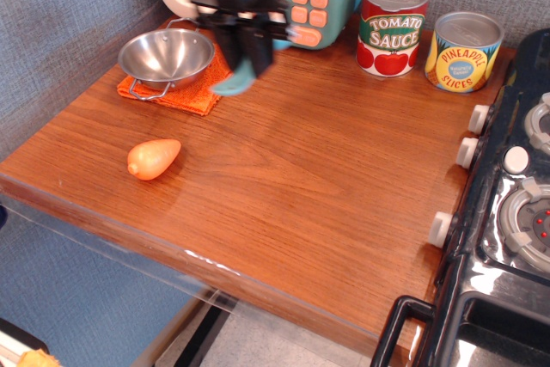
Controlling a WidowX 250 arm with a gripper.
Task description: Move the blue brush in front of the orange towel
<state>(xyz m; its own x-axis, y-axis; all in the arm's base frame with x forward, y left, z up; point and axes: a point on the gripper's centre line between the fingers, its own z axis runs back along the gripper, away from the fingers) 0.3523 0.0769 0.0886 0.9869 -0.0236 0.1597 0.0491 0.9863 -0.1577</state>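
here, fingers (243,62) grip one blue brush (234,84) beside one orange towel (182,83), two cans (392,26) behind.

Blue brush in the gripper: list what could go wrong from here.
1. The gripper is motion-blurred and holds the blue brush with only its handle end showing below; a fast swing might loosen it.
2. It hangs at the right edge of the orange towel, close to the steel bowl; lowering here could knock the bowl or land the brush on the cloth rather than in front.
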